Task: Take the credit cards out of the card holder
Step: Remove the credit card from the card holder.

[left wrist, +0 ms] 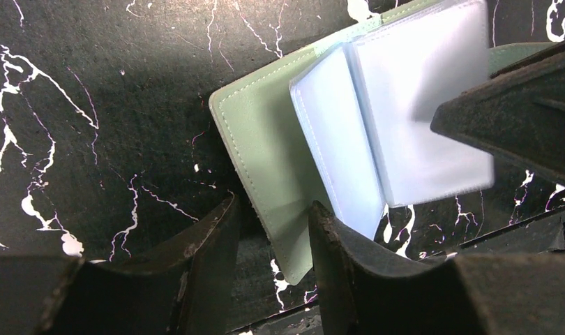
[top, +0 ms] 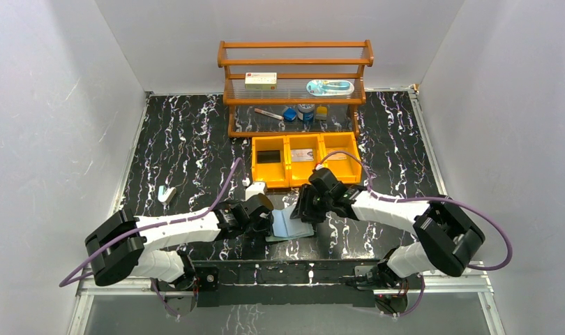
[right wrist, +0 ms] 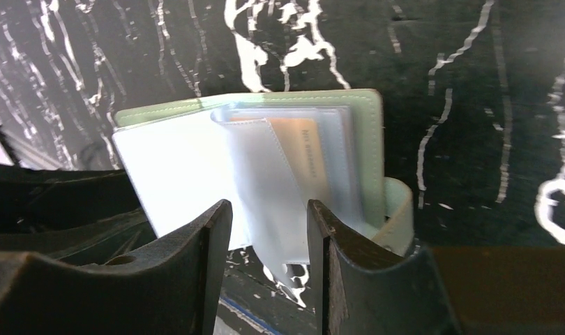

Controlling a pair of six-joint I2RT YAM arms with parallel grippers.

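Card holder open at centre stage: the sage-green card holder (top: pixel 291 227) lies spread on the black marbled worktop (top: pixel 189 139), close to its near edge and between the two arms. The left end effector (left wrist: pixel 273 206) reaches in from the left. Its jaws stand apart on either side of an edge of the green cover, with a gap showing on one side. The right end effector (right wrist: pixel 266 206) comes in from the right, jaws likewise apart, with a clear plastic sleeve (right wrist: pixel 259 174) rising between them. An orange-tan card (right wrist: pixel 300 150) shows inside a sleeve deeper in the holder. Just beyond, an orange three-compartment bin (top: pixel 288 167) holds a dark card (top: pixel 268 156) in its left compartment and a greyish card (top: pixel 302 155) in the middle one.
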